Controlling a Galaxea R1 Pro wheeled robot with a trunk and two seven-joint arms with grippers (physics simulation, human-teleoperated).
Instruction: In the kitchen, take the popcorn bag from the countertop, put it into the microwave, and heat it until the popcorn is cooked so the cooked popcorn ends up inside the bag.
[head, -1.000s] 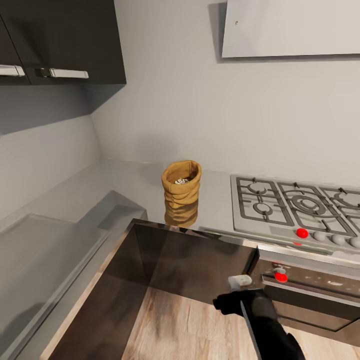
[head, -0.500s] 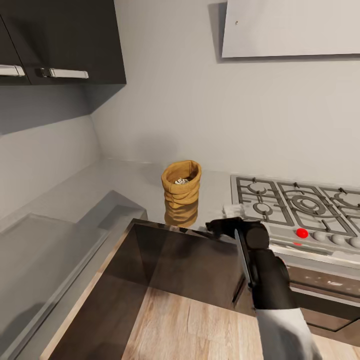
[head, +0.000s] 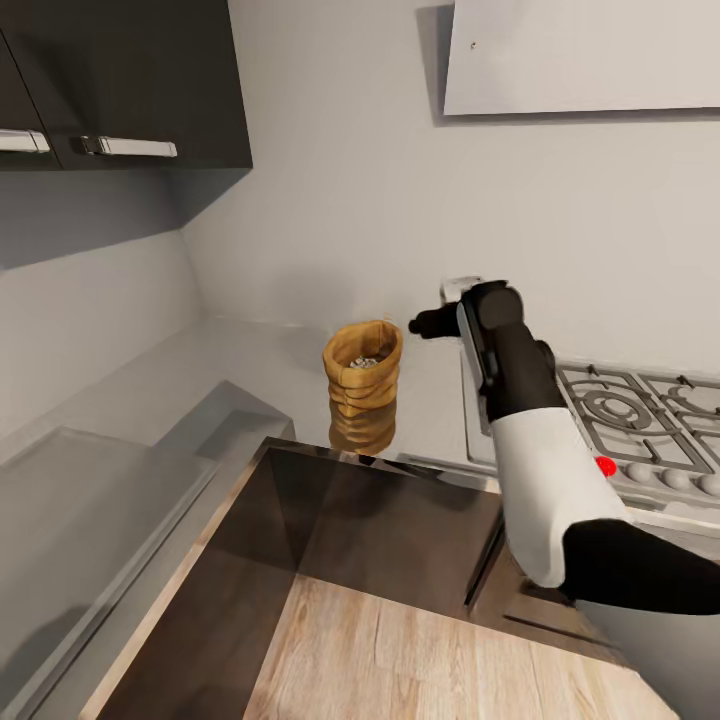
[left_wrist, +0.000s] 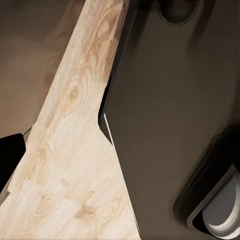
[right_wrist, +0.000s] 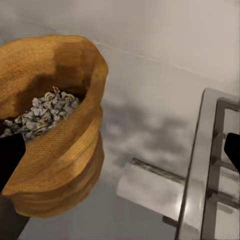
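Change: your right gripper (head: 428, 324) has risen from below the countertop (head: 270, 380) to just right of the popcorn bag (head: 363, 367).
Fingers: apart, empty.
Meaning: you are lined up to grasp.

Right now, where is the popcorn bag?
In the head view the popcorn bag stands upright on the grey countertop, left of the gas hob, with the right end effector hovering just to its right.

Your right arm (head: 530, 440) has a white, smooth shell along the forearm, with black sections at either end. A pale narrow stripe runs along the black wrist link. The right gripper (head: 425, 325) is black, topped by a small whitish block. No cables or screws are discernible.
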